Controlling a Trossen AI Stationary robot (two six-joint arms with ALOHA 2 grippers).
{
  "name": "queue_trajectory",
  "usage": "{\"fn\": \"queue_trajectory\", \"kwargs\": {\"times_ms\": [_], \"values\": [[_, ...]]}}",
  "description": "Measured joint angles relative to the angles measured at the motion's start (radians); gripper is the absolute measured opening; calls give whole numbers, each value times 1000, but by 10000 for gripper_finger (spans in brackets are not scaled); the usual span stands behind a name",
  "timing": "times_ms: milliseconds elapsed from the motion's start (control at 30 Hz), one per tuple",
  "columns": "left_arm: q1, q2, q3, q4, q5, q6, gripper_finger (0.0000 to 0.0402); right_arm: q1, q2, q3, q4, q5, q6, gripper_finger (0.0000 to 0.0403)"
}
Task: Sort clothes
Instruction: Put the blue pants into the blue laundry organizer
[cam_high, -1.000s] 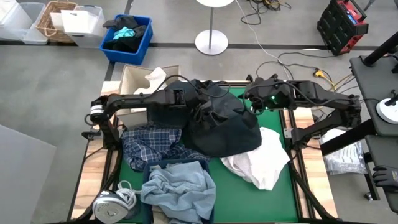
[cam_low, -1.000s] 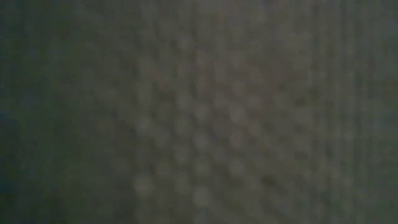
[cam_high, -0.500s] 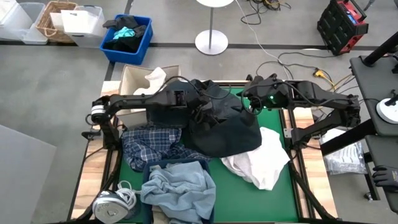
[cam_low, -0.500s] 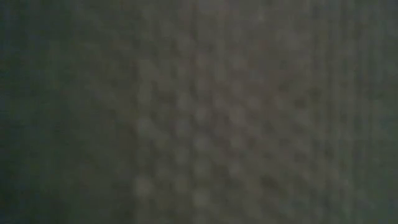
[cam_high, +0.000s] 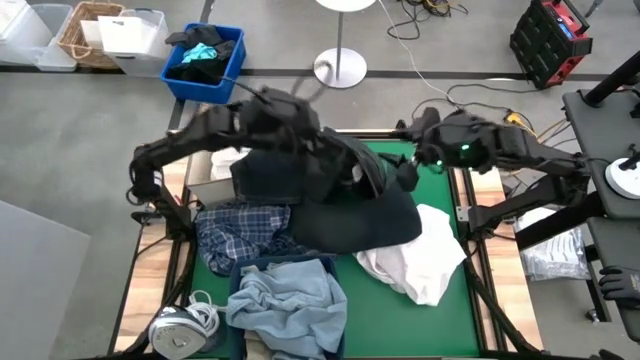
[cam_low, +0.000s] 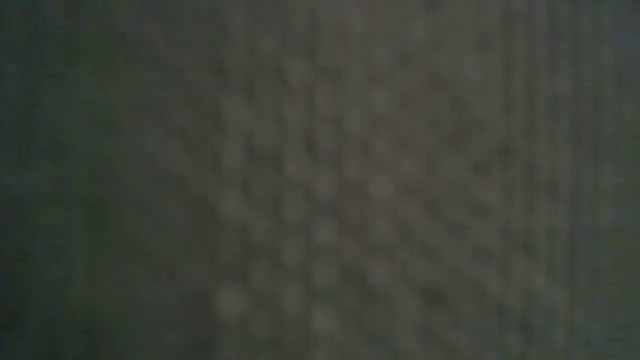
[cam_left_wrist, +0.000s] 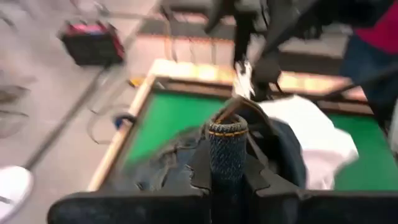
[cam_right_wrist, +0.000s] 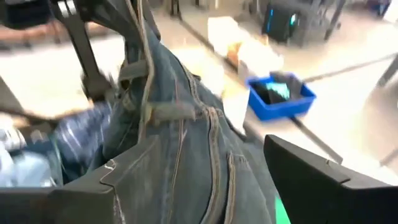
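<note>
Left gripper (cam_left_wrist: 227, 158) clamps a fold of dark jeans (cam_high: 345, 205) (lifted over the table's far side). Right gripper (cam_high: 408, 172) holds the same jeans at their far edge. Plaid shirt (cam_high: 235, 235), denim (cam_high: 285, 305) and white shirt (cam_high: 420, 260) lie nearer.

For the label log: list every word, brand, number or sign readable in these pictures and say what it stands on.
None can be read.
The dark jeans held up between the left hand and the right hand show only stitching and no legible tag.
The blue bin and the red-black case carry no legible marking.
</note>
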Motion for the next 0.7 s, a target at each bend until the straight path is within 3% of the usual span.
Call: {"fn": "queue_trajectory", "kwargs": {"times_ms": [167,367,700], "values": [[0,17,224,-28,-97,1,2,0,-16,66,57,0,1,295],[-3,-30,168,254,-199,-26,2,0,13,115,47,-10,-6,324],[-2,-7,219,340,-348,-43,2,0,44,125,18,2,50,337]]}}
